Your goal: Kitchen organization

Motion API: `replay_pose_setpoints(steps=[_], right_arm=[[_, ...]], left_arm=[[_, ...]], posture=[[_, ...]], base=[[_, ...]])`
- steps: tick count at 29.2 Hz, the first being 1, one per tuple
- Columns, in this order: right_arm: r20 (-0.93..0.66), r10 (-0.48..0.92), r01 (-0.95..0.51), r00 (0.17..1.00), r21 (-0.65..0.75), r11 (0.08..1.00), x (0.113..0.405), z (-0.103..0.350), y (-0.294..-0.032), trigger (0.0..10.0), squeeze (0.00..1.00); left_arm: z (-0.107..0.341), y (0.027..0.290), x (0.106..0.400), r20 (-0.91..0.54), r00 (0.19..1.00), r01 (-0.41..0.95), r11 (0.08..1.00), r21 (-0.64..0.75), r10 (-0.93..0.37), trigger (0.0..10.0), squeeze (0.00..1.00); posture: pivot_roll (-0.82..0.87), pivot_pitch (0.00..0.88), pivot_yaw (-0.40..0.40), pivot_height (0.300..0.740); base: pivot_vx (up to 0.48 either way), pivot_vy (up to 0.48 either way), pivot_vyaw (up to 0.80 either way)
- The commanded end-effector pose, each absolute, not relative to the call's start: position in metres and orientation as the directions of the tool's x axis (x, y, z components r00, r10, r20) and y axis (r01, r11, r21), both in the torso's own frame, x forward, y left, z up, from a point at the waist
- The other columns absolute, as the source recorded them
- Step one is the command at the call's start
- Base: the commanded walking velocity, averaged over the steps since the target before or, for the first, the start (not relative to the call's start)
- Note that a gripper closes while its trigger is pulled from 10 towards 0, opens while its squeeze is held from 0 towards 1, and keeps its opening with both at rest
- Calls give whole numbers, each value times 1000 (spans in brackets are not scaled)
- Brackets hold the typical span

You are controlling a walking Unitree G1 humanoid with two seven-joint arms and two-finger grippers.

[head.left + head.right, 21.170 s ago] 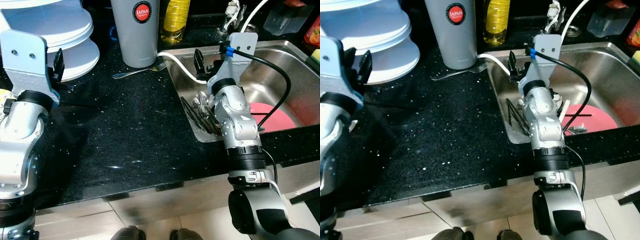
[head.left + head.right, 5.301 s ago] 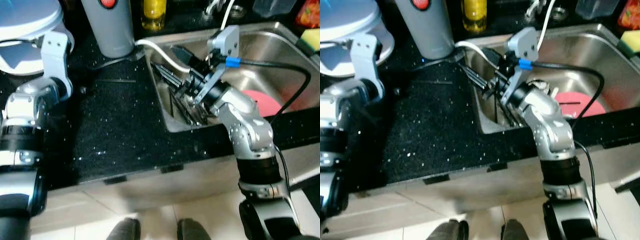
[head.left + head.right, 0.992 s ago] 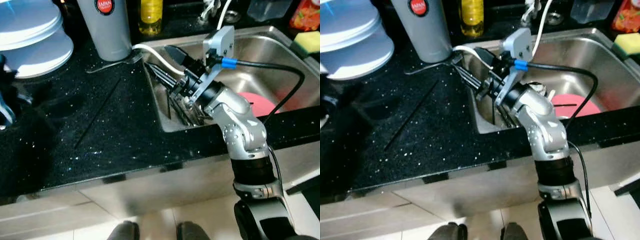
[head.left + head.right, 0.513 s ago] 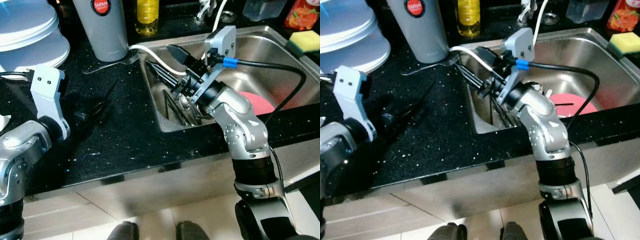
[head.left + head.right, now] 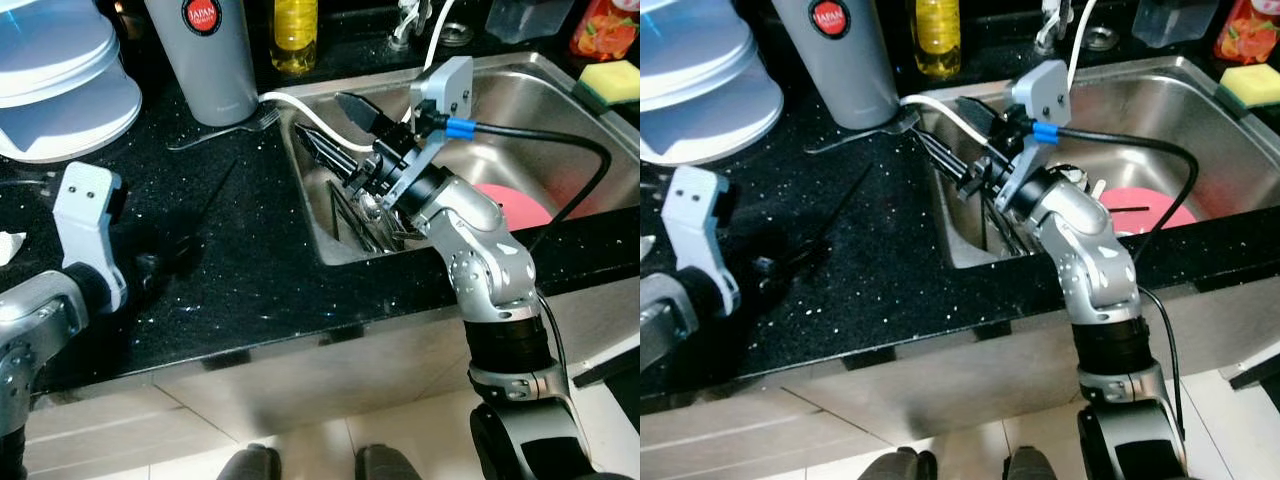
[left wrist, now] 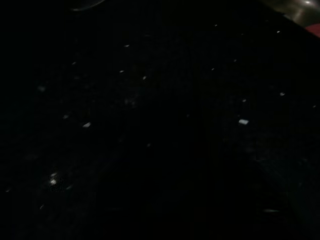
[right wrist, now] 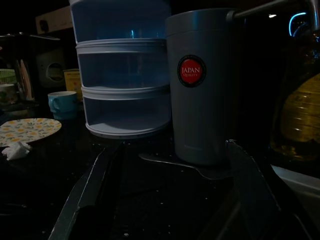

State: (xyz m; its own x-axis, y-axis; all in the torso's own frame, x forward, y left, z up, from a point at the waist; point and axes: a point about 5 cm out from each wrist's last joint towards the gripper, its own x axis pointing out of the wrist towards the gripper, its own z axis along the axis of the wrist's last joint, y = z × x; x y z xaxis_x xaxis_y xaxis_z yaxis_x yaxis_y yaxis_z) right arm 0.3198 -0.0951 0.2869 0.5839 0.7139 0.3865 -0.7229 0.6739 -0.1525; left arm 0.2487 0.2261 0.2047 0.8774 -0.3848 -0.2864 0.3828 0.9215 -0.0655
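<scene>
the right hand [image 5: 345, 130] hangs over the far-left corner of the sink [image 5: 560, 110], its two black fingers spread wide and holding nothing, pointing out toward the counter [image 5: 260, 250]. just below it a pile of dark utensils [image 5: 365, 215] lies in the sink's left end, with a pink plate [image 5: 520, 205] further right on the sink floor. past the fingers, on the counter, a fork [image 5: 225, 132] lies against the foot of a grey tumbler [image 5: 205, 55], and one dark chopstick [image 5: 212, 198] lies slantwise on the black stone. the left hand [image 5: 175, 250] hovers low over the counter near that chopstick's lower end; whether its fingers are apart or together cannot be told, and its wrist view is nearly black. a stacked blue-white container [image 5: 60, 70] stands at the back left, a yellow sponge [image 5: 607, 80] at the sink's far right. as a judgement, the tidying is at an early stage: most utensils and the plate remain in the sink.
</scene>
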Motion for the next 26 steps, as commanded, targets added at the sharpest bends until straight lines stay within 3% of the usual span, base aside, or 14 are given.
replay_pose_setpoints(steps=[1, 13, 18, 19, 20, 22, 23, 24, 26], right_arm=[[407, 713, -726, 571, -156, 670, 316, 289, -95, 10000, 0], [410, 710, -723, 573, -154, 673, 317, 290, -95, 10000, 0], [413, 708, -722, 573, -154, 675, 317, 290, -96, 10000, 0], [413, 707, -721, 574, -154, 675, 317, 290, -96, 10000, 0], [413, 707, -721, 574, -154, 675, 317, 290, -96, 10000, 0], [414, 705, -719, 576, -155, 678, 318, 290, -96, 10000, 0], [414, 705, -719, 576, -155, 678, 318, 290, -96, 10000, 0], [419, 695, -709, 584, -152, 688, 318, 291, -97, 10000, 0], [419, 695, -709, 584, -152, 688, 318, 291, -97, 10000, 0]], left_arm=[[180, 227, 245, -414, 827, 373, 922, -101, -380, 0, 0], [188, 223, 248, -411, 834, 402, 916, -2, -367, 0, 0], [217, 217, 263, -262, 889, 402, 915, 49, -376, 0, 0], [228, 215, 267, -196, 900, 407, 911, 62, -389, 9686, 0], [228, 215, 267, -196, 900, 407, 911, 62, -389, 9686, 0], [260, 209, 272, -11, 905, 425, 904, 56, -425, 10000, 0], [260, 209, 272, -11, 905, 425, 904, 56, -425, 10000, 0], [287, 202, 268, 137, 857, 495, 868, 48, -496, 10000, 0], [287, 202, 268, 137, 857, 495, 868, 48, -496, 10000, 0]], posture=[[37, 123, 80, 740], [38, 123, 80, 740], [35, 119, 77, 740], [36, 118, 76, 740], [36, 118, 76, 740], [30, 117, 83, 740], [30, 117, 83, 740], [23, 119, 86, 740], [23, 119, 86, 740]], base=[[0, 0, 0], [0, 0, 0], [0, 0, 0], [0, 0, 0], [0, 0, 0], [0, 0, 0], [0, 0, 0], [0, 0, 0], [0, 0, 0]])
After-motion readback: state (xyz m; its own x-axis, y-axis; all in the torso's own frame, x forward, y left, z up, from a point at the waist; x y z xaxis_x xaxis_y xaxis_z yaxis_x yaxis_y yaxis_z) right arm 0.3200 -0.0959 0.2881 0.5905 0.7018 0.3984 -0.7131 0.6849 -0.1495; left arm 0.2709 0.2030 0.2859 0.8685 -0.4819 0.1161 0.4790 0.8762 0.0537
